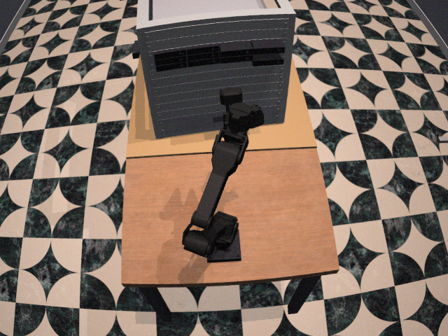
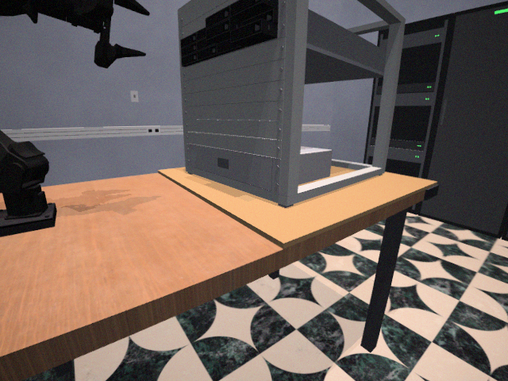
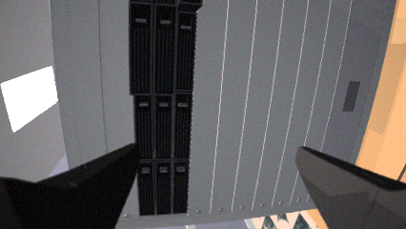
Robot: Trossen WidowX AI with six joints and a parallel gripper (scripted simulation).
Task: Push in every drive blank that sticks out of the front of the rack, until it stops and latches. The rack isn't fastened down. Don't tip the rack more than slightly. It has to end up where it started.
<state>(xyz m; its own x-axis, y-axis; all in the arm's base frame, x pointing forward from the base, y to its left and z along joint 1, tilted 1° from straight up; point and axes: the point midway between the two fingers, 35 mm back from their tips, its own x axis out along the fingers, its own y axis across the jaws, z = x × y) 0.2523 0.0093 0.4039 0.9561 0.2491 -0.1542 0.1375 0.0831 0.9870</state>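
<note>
The grey rack (image 1: 187,97) (image 2: 233,94) (image 3: 238,57) stands upright on the pale board. A band of black drive blanks (image 1: 202,57) (image 2: 246,34) (image 3: 163,126) crosses its upper front. In the top view, an upper blank (image 1: 236,45) right of centre, the upper right blank (image 1: 268,45) and the lower right blank (image 1: 267,61) stick out. Whether any middle-row blank sticks out is unclear. My gripper (image 2: 146,33) (image 3: 219,153) is open and empty, in front of the rack at about blank height, its fingers pointing at the front without touching it. In the top view its fingertips are not clear.
The pale board (image 1: 144,146) (image 2: 320,217) lies on the far part of the wooden table (image 1: 282,217) (image 2: 143,254). The arm's base (image 1: 231,253) (image 2: 28,219) stands near the table's front edge. A dark server cabinet (image 2: 463,123) stands beyond the table.
</note>
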